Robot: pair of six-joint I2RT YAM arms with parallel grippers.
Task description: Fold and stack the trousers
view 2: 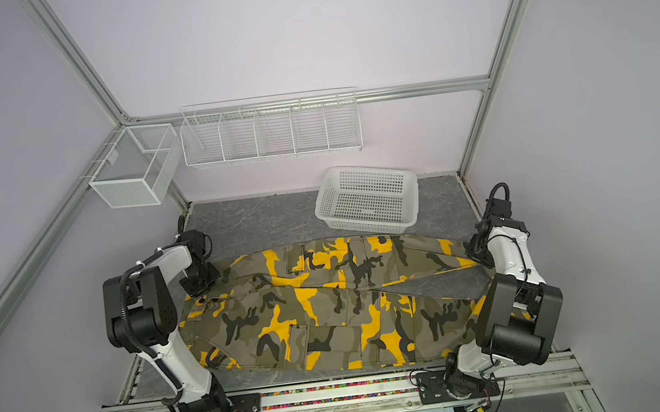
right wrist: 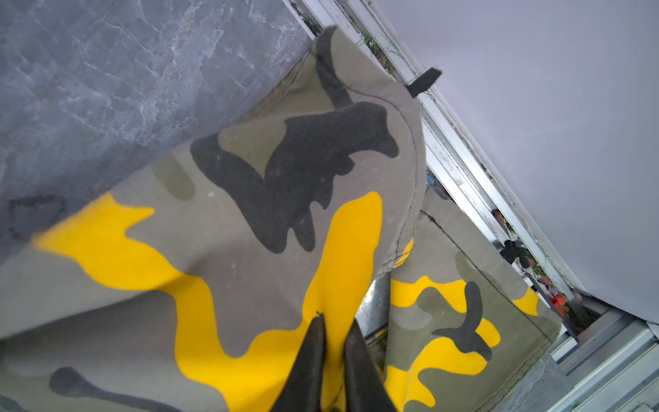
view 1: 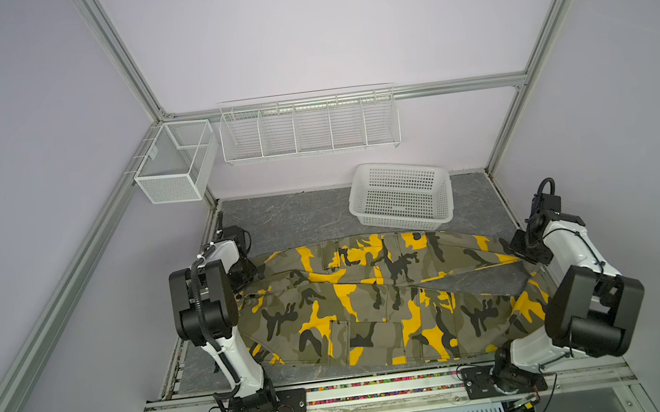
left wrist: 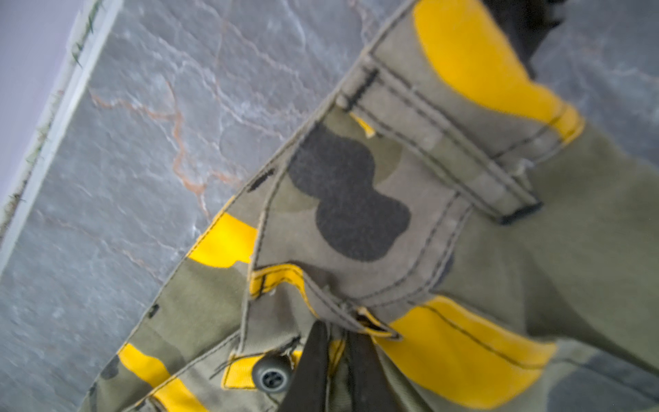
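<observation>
My left gripper [left wrist: 335, 342] is pinched on the waistband of the trousers [view 1: 372, 303], just beside the button [left wrist: 272, 374]. So shallow a bite could slip when I lift. The trousers lie across the grey table [view 1: 288, 220], waist left, legs right, with the white basket [view 1: 402, 197] just behind. My right gripper [right wrist: 337, 331] nips one leg near its hem. Uneven pulling would skew the fold or nudge the basket.
</observation>
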